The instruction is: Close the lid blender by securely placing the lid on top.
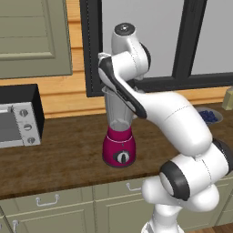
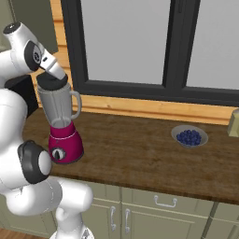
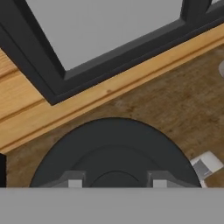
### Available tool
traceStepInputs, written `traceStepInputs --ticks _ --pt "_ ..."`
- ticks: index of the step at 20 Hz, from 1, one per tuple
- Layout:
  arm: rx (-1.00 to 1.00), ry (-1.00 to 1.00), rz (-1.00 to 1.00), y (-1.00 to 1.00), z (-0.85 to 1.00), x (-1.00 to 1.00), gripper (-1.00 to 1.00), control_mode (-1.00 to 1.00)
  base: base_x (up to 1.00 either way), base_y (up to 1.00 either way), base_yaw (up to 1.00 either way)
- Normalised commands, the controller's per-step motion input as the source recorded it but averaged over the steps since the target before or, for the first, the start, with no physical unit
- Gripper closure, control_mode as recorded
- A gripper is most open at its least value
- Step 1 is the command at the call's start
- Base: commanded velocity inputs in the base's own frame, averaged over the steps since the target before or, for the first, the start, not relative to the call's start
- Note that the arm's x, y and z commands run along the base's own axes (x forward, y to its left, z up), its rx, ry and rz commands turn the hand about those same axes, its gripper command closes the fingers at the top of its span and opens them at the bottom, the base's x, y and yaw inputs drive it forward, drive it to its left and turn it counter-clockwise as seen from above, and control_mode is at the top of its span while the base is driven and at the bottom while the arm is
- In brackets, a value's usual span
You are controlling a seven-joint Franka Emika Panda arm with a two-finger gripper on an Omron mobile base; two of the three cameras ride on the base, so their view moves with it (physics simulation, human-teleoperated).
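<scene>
In the hand view, the gripper [image 3: 117,183] is seen directly above the lid [image 3: 114,148], its two fingertips [image 3: 75,183] set apart over the black disc; whether the lid is pinched between them cannot be told. In the right base view the lid [image 2: 52,82] is found at the mouth of the blender [image 2: 61,122], directly under the hand, and appears to rest on the jar's rim. The jar's handle is turned toward the right in that view. The blender [image 1: 119,132] is stood on the wooden tabletop [image 1: 68,150], its magenta base and round dial faced toward the cabinet fronts. A grey toaster oven [image 1: 19,116] is placed well apart from it at the left edge of the left base view. A bowl of blue berries [image 2: 189,136] is set well apart on the other side. Behind the tabletop [image 2: 140,149], a dark-framed window [image 2: 140,46] is seen above a wooden sill.
</scene>
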Motion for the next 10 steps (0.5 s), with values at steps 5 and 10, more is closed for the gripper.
traceStepInputs --ticks 5,10 --pt "-0.06 0.06 0.00 0.00 0.00 -0.01 1.00 -1.00 0.00 0.00 0.00" --pt "-0.04 0.07 0.00 0.00 0.00 -0.05 1.00 -1.00 0.00 0.00 0.00"
